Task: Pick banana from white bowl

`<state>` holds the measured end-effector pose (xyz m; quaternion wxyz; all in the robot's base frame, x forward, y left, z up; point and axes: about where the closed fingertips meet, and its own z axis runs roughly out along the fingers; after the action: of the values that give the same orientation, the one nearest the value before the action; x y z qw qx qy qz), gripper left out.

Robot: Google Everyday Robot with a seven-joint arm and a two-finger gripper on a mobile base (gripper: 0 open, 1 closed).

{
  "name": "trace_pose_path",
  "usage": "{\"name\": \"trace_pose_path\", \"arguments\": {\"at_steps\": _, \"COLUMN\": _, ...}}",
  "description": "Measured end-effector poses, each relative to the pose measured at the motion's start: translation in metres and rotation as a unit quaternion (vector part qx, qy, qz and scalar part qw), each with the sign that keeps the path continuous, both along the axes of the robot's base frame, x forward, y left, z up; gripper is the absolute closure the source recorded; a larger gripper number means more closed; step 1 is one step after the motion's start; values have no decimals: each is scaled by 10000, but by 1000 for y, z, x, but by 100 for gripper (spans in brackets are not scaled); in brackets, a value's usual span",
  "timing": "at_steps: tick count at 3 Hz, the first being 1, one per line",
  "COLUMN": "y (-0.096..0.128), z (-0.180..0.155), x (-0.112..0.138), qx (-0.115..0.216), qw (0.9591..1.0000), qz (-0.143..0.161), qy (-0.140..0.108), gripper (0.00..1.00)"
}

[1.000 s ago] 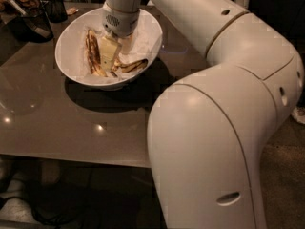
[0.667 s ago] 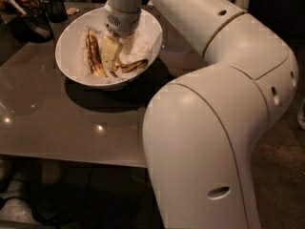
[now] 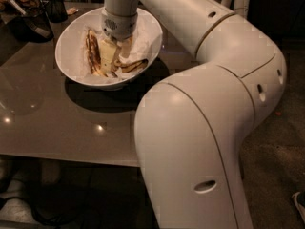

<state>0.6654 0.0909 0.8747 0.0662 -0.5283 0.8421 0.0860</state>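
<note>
The arm [image 3: 200, 142] has swung its thick lower link a little closer to the white bowl [image 3: 64, 56] than it was a moment ago, while the bowl and the gripper [image 3: 119, 50] have kept their places. That link fills the space in front of and to the right of the bowl and hides the counter [image 3: 43, 113] there. It rises to an elbow well right of the bowl, and the upper link then runs back over the bowl's far rim. From there the wrist points straight down into the bowl.

The brown glossy counter carries the bowl near its far edge. Dark containers [image 3: 35, 23] stand just left of the bowl. Crumpled paper [image 3: 145, 37] lines the bowl's right wall.

Inside the bowl, the banana [image 3: 132, 65] lies on the near right side, just beside and partly beneath the gripper. A straighter brown-streaked single banana [image 3: 90, 51] lies to the left of it. The gripper hangs low in the bowl's middle, and I cannot tell whether it grips anything.
</note>
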Motion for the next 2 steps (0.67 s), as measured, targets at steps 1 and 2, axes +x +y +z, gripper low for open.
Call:
{"name": "trace_pose_path", "arguments": {"at_steps": 1, "y": 2, "z": -4, "x": 3, "qx": -38, "qw": 10000, "qz": -8, "qy": 26, "gripper": 40}}
{"name": "trace_pose_path", "arguments": {"at_steps": 2, "y": 3, "z": -8, "x": 5, "qx": -54, "qw": 10000, "qz": -15, "qy": 48, "gripper": 40}}
